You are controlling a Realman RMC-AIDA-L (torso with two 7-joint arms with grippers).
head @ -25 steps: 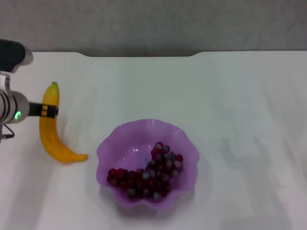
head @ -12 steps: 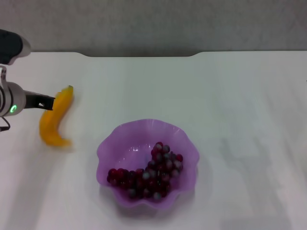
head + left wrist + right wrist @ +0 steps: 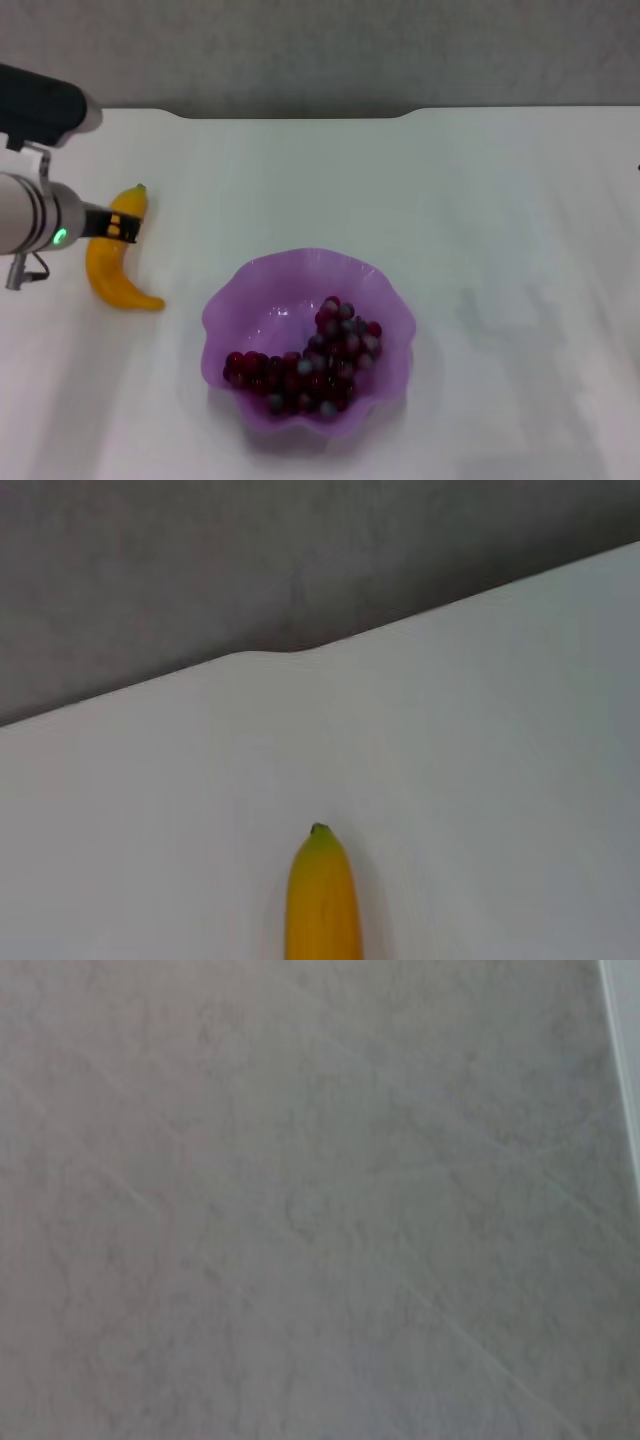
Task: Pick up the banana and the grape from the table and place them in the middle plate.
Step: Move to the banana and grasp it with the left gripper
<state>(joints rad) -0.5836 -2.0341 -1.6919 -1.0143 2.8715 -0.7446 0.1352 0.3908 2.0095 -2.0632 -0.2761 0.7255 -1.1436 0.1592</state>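
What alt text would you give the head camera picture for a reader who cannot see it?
The robot's left gripper is nearly shut and empty over a curved yellow banana at the left of a plain white table. In the middle sits a translucent purple scalloped plate already holding a bunch of dark red-purple grapes. The right arm is out of view.

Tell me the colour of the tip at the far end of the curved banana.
Greenish; the curved yellow banana shows it best in the left wrist view.

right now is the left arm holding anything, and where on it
The left end effector holds nothing; it is over the banana's upper part, just below the greenish tip.
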